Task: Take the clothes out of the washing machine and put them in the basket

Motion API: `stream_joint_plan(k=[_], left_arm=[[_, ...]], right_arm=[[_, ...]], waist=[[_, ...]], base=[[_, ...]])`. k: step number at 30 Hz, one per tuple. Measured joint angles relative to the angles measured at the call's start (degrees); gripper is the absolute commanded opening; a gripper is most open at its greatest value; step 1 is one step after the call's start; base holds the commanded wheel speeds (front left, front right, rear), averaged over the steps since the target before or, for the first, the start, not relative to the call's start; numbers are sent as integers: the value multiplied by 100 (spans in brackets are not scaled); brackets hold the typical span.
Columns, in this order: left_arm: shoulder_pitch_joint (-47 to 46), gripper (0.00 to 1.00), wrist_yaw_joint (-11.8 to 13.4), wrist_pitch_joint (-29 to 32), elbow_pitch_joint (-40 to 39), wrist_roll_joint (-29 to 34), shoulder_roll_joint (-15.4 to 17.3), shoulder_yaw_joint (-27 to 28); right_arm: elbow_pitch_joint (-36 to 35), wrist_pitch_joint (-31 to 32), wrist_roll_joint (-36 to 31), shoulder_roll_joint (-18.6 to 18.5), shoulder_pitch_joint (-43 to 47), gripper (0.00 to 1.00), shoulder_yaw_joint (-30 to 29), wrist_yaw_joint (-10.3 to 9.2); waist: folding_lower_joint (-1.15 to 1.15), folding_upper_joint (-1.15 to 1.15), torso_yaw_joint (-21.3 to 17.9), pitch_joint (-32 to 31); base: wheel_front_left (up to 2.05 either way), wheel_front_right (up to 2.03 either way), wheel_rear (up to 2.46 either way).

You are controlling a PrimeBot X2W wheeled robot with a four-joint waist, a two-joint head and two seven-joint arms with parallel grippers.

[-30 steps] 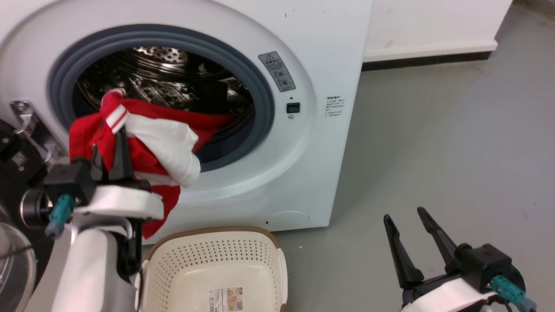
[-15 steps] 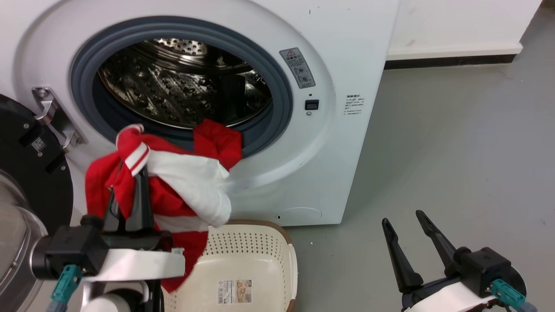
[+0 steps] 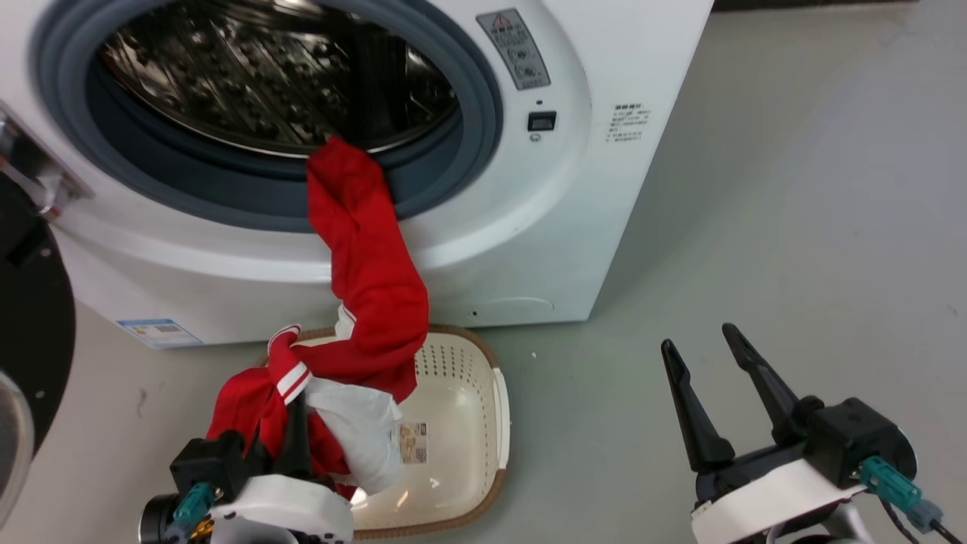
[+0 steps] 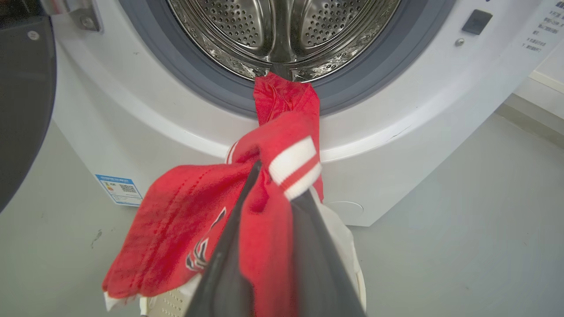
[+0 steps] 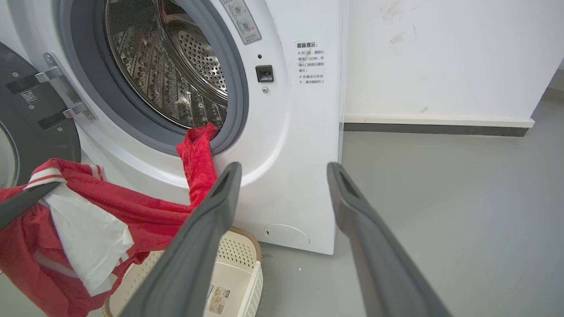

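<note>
Clothes (image 3: 370,279) bunched in the left gripper (image 3: 291,404), fingers (image 4: 220,273) pinched tight on red and white folds, low over the left side of the basket (image 3: 498,408). Off to the right, right gripper (image 3: 700,340) above bare floor (image 3: 793,227), fingers spread wide, nothing between. From the bunch, one long red length stretched up across the basket and the washer (image 3: 529,227) front to the grey porthole lip; far end caught there or perhaps just inside the drum (image 3: 264,68), hard to tell. Basket on the floor, just before the washer foot. Door (image 3: 30,325) swung open at far left.
</note>
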Motion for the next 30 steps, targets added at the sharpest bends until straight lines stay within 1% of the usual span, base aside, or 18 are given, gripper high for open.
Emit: stream_joint_plan(k=[6,12,15,22,29,30], left_arm=[[-598,0,-101,-257,1039,-64,-22,83],[-1368,0,-234,-320,2245,-103,-15,164],[-1756,0,-249,-326,2804,-103,21,272],[-2697,0,-298,-328,3575,-1,200,617],[-3498,0,-305,-336,4062,148,381,865],[-3593,4,-299,-336,4175,153,399,894]], right_arm=[[-35,-56,4,-1,-235,100,-14,0],[-65,-119,-9,-1,-532,100,33,0],[-62,-178,12,-2,-673,100,46,0],[-68,-305,19,-2,-978,100,111,0],[-11,-485,45,-2,-1194,100,169,0],[-4,-502,57,-2,-1230,100,180,0]], waist=[[0,0,-79,483],[1,0,-172,1085],[1,0,-247,1413],[1,0,-445,2221],[1,0,-664,2877],[1,0,-695,2944]], base=[[0,0,0],[0,0,0],[0,0,0],[0,0,0],[0,0,0],[0,0,0]])
